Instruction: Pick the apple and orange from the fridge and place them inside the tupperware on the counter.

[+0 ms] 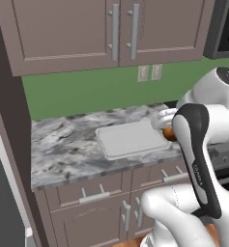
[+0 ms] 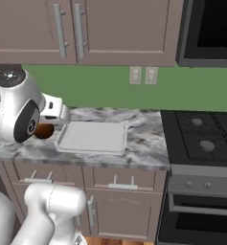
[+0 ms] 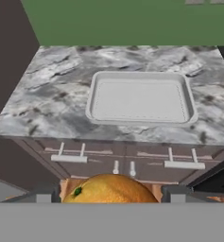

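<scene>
- Hand view: gripper [image 3: 108,201] closed on the orange [image 3: 108,189], short of the counter's [image 3: 52,94] front edge.
- Step: carrying to the empty tupperware [image 3: 141,75].
- Next: advance over the tray, lower, release.

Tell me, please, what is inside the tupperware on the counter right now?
Nothing: the tupperware floor shows bare white on the counter. The orange sits between the fingers of the hand, short of the counter edge.
</scene>
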